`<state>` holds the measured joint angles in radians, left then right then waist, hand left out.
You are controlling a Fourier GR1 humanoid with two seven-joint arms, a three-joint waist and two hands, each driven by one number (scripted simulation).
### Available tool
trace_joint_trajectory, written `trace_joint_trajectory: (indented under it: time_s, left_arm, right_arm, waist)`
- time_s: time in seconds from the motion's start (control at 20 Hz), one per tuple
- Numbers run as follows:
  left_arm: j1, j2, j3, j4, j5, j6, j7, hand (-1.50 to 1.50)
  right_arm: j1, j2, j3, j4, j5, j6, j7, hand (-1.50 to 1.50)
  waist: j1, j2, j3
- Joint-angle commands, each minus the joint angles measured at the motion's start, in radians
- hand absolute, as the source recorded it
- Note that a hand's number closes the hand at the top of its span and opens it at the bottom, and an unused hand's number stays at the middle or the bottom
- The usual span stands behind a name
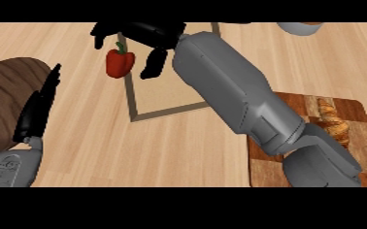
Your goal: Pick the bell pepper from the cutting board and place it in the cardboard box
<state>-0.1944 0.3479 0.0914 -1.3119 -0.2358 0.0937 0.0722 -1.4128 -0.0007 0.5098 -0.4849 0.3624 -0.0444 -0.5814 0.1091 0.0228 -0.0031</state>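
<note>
Pepper (120, 63), stem up, hangs just left of the right hand (147, 36), whose fingers look open, over the box (133, 107) edge.

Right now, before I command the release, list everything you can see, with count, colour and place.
bell pepper: one, red with green stem, at the box's left wall, by the right hand's fingers
cardboard box: one, tan, upper centre
cutting board: one, checkered brown, lower right
pastry: one, golden, on the board
dark wooden object: one, brown, left edge
grey object: one, top right edge
left hand: black, left, resting open
right hand: black, over the box
</note>
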Motion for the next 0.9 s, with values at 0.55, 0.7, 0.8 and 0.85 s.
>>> trace_joint_trajectory:
  time_s: [0.55, 0.7, 0.8, 0.85]
  left_arm:
    - [0.035, 0.024, 0.04, 0.006, 0.018, -0.017, -0.028, 0.0]
    - [0.021, 0.004, 0.033, 0.037, -0.002, 0.01, -0.04, 0.0]
    - [0.056, 0.02, 0.045, -0.001, 0.008, -0.002, -0.027, 0.0]
    - [-0.002, 0.012, 0.045, 0.02, 0.004, 0.009, -0.015, 0.0]
  right_arm:
    - [-0.073, 0.001, -0.185, 0.05, -0.364, 0.081, -0.186, -1.5]
    - [-0.105, -0.057, -0.242, 0.113, -0.398, 0.199, -0.256, -1.5]
    - [-0.138, -0.067, -0.269, 0.15, -0.411, 0.24, -0.235, -1.5]
    - [-0.112, -0.118, -0.277, 0.178, -0.41, 0.263, -0.291, -1.5]
  waist:
    - [-0.035, -0.006, 0.002]
    - [-0.046, 0.0, 0.002]
    - [-0.047, -0.007, 0.002]
    - [-0.048, 0.002, 0.002]
